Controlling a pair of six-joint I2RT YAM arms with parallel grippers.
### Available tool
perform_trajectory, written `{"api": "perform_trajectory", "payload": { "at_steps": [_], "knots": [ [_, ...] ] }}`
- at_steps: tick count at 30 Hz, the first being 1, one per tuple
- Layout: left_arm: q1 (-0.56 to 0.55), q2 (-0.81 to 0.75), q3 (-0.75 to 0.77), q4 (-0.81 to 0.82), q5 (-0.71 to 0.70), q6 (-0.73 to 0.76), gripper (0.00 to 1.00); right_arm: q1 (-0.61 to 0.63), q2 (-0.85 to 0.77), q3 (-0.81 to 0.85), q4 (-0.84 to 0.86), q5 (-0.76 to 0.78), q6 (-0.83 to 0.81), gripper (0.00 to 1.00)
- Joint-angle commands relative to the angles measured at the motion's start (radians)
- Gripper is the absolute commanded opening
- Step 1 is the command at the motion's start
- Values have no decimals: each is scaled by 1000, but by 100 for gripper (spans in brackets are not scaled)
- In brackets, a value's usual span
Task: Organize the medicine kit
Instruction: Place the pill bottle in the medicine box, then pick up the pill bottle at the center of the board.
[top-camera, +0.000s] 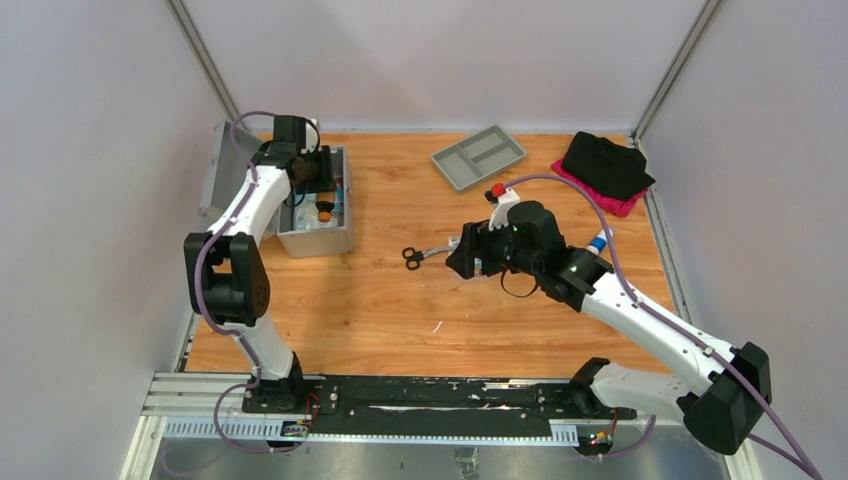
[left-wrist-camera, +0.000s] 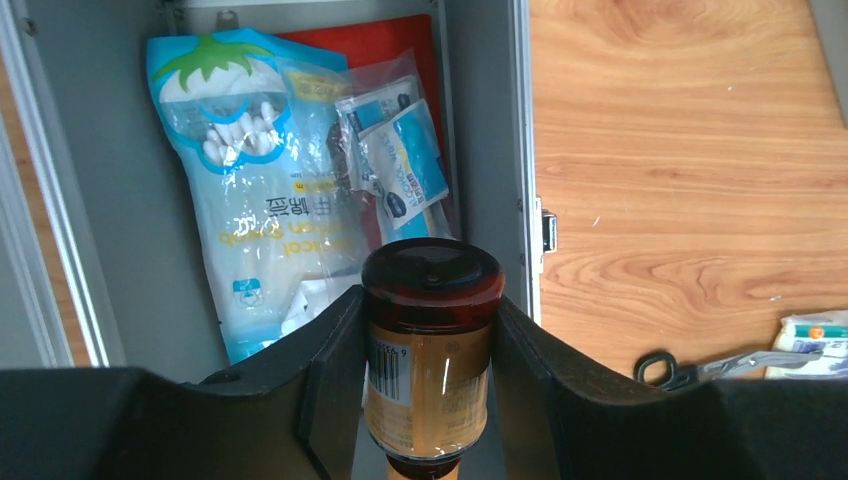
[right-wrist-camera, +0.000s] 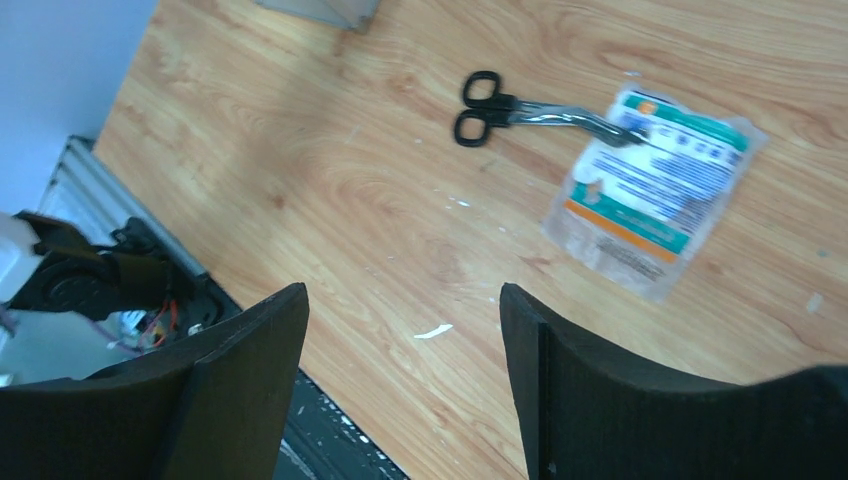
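Note:
The grey metal medicine case (top-camera: 318, 238) stands open at the left. My left gripper (top-camera: 320, 196) hangs over it, shut on a brown bottle with an orange label (left-wrist-camera: 430, 345), also visible from above (top-camera: 324, 211). Inside the case lie a bag of cotton swabs (left-wrist-camera: 250, 200), small blue-and-white packets (left-wrist-camera: 400, 165) and a red item (left-wrist-camera: 370, 40). My right gripper (right-wrist-camera: 400, 300) is open and empty above the table's middle (top-camera: 462, 256). Black-handled scissors (right-wrist-camera: 500, 105) and a flat packet with green and orange print (right-wrist-camera: 655, 185) lie on the wood ahead of it.
A grey divided tray (top-camera: 478, 156) sits at the back. Black cloth on a pink one (top-camera: 605, 165) lies at the back right. A blue-tipped item (top-camera: 598, 242) is near the right arm. A black rail (top-camera: 400, 395) runs along the front edge.

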Motion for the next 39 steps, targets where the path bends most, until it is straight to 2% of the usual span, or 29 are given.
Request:
{"api": "perform_trajectory", "payload": {
  "at_steps": [1,3,5,12,16,19,23,26,27,30,34,35,39],
  "knots": [
    [5,32,19,-5,18,15,33,-38,-3,29,-130,149,5,75],
    [6,45,20,-10,24,13,46,-54,9,43,-164,174,-1,77],
    [9,59,40,-34,36,14,54,-70,34,62,-195,174,-29,77],
    [15,40,57,-63,36,15,69,-150,120,147,-293,288,-88,79],
    [14,-13,34,-56,92,-16,70,-226,153,183,-302,344,-103,79],
    [15,-145,-57,34,124,-64,71,-278,207,218,-309,381,-148,79],
    [14,-328,-221,142,51,-67,73,-353,344,328,-367,383,-285,87],
    [14,-422,-326,187,-32,-80,75,-407,516,458,-468,386,-422,94],
    [14,-448,-356,211,-11,-95,75,-431,584,510,-509,374,-485,95],
    [13,-475,-385,234,35,-113,75,-495,702,609,-573,328,-540,96],
    [13,-490,-388,230,26,-113,75,-563,788,649,-577,203,-602,96],
    [14,-489,-388,231,30,-114,75,-575,812,657,-577,131,-618,95],
    [14,-485,-385,228,36,-112,76,-618,861,679,-576,47,-646,93]
  ]
}}
